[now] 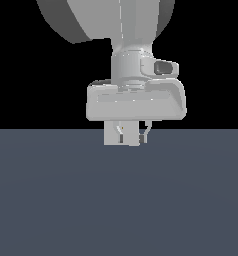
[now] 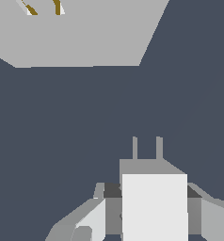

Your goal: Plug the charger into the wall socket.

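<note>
Charger [image 2: 154, 207] sits clamped in my gripper [image 2: 151, 207], prongs toward the socket [image 2: 85, 37], well apart from it.

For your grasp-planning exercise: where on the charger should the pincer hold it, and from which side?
Grip the charger across its two flat side faces, from behind, opposite the prongs. Both prongs then stay free, pointing at the wall socket. The pincer seems to hold it so.
</note>
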Tool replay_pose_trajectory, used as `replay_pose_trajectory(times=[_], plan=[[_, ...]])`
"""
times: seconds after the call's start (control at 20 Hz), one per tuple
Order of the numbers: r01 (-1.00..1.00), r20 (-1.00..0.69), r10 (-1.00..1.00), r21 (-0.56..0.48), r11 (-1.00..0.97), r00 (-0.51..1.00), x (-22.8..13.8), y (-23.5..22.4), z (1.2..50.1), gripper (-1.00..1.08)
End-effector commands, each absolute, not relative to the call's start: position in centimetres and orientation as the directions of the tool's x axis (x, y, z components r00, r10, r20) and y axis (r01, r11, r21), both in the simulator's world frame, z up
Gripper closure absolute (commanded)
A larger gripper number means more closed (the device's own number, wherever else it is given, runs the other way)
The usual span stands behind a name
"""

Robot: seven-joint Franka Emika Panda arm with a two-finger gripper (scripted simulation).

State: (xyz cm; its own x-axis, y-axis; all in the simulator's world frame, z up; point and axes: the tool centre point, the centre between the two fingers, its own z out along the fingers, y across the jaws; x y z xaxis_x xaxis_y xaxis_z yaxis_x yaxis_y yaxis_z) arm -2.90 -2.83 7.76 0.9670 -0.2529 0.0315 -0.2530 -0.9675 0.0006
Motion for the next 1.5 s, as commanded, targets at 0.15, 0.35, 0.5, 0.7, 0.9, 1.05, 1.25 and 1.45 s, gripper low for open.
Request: replay_pose_trajectory(times=[0.15, 0.35, 0.5, 0.7, 0.9, 1.05, 1.25, 1.45], plan=[[-0.243, 0.031, -0.243, 0.001, -0.97, 0.97, -0.7, 0.0, 9.4, 1.08], [-0.239, 0.031, -0.238, 0.0, -0.971, 0.971, 0.1, 1.0, 9.9, 1.08], [-0.238, 0.031, -0.238, 0.0, -0.971, 0.971, 0.3, 1.2, 10.0, 1.08], [-0.238, 0.031, -0.238, 0.0, -0.971, 0.971, 0.3, 1.2, 10.0, 1.08], [-0.237, 0.031, -0.237, 0.0, -0.971, 0.971, 0.4, 1.2, 10.0, 1.08], [-0.237, 0.031, -0.237, 0.0, -0.971, 0.971, 0.9, 1.0, 10.0, 1.08], [-0.237, 0.031, -0.237, 0.0, -0.971, 0.971, 1.9, 0.8, 10.0, 1.08], [-0.237, 0.031, -0.237, 0.0, -0.971, 0.971, 3.4, 0.4, 10.0, 1.08]])
